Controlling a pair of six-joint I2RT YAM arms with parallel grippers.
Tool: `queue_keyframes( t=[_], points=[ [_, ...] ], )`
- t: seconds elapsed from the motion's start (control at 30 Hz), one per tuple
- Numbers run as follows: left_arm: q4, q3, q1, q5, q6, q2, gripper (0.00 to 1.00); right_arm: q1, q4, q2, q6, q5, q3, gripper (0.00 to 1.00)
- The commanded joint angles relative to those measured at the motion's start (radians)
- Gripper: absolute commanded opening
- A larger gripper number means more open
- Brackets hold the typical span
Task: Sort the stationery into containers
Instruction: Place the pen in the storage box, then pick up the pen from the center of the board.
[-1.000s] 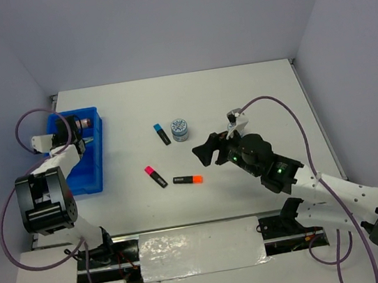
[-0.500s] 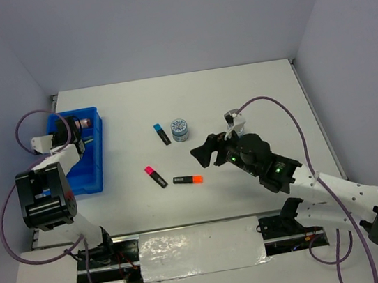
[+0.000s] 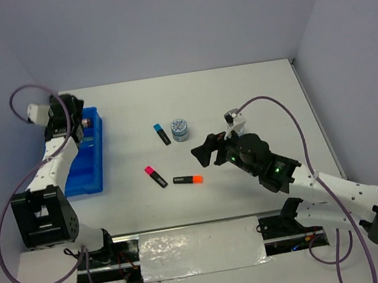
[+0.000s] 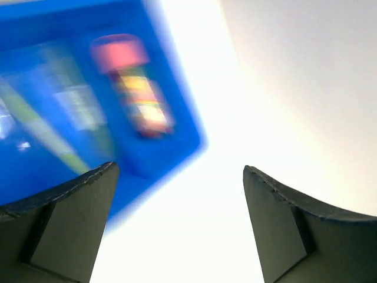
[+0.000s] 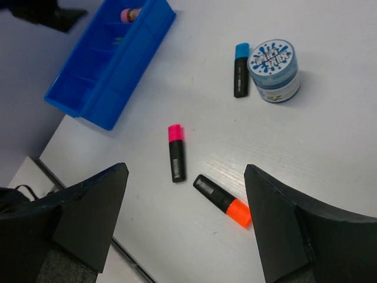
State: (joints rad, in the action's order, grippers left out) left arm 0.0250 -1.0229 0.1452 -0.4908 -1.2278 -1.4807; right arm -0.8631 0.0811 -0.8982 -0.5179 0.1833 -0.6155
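Observation:
The blue tray [image 3: 81, 179] lies at the table's left edge. My left gripper [image 3: 75, 115] hovers open and empty above its far end. The blurred left wrist view shows the tray [image 4: 35, 71] with a pink tube [image 4: 132, 82] in its end compartment and thin pens beside it. My right gripper [image 3: 204, 151] hangs open over mid-table, above a pink-capped highlighter [image 5: 177, 153] and an orange-capped one [image 5: 222, 200]. A blue-capped highlighter [image 5: 241, 69] lies next to a blue-white jar [image 5: 274, 62]. The tray [image 5: 88, 88] is at the upper left of the right wrist view.
Grey walls close the table on the left, back and right. The left arm's purple cable [image 3: 18, 102] loops beside the tray. Both arm bases and a taped strip [image 3: 200, 249] sit along the near edge.
My left gripper has opened and lifted back from the tray's far compartment. The right gripper has widened a little.

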Motion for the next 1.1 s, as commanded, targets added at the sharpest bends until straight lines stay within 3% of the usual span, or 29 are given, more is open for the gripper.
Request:
queue_keyframes(
  t=[0.0,0.07,0.1,0.17,0.33,0.4,0.53,0.77,0.93,1.07],
  points=[
    [0.243,-0.279,-0.136,-0.078,0.258,0.066,0.99,0.012,-0.024,0.031,0.022,0.08,-0.043,0.88],
    [0.408,-0.385,-0.261,-0.139,0.269,0.054,0.99,0.015,-0.05,0.059,0.013,0.152,-0.041,0.94],
    [0.552,-0.39,-0.353,-0.22,0.24,0.059,0.99,0.021,-0.093,0.065,0.012,0.181,-0.055,0.95],
    [0.625,-0.306,-0.444,-0.268,0.144,0.098,0.99,0.032,-0.183,0.074,0.013,0.26,-0.076,1.0],
    [0.576,0.005,-0.711,-0.224,-0.123,0.129,0.99,0.047,-0.257,0.108,0.036,0.332,-0.104,1.0],
    [0.585,0.011,-0.786,-0.209,-0.169,0.053,0.99,0.056,-0.247,0.136,0.042,0.331,-0.086,1.0],
    [0.707,-0.074,-0.841,-0.192,-0.226,-0.094,0.99,0.059,-0.23,0.153,0.044,0.298,-0.061,1.0],
    [0.619,0.027,-0.86,-0.103,-0.242,-0.155,0.99,0.059,-0.213,0.142,0.041,0.249,-0.052,1.0],
    [0.555,0.049,-0.858,-0.055,-0.234,-0.214,0.92,0.061,-0.19,0.142,0.036,0.211,-0.039,0.99],
    [0.558,0.053,-0.858,-0.055,-0.251,-0.254,0.8,0.061,-0.196,0.142,0.041,0.212,-0.041,0.99]
  ],
)
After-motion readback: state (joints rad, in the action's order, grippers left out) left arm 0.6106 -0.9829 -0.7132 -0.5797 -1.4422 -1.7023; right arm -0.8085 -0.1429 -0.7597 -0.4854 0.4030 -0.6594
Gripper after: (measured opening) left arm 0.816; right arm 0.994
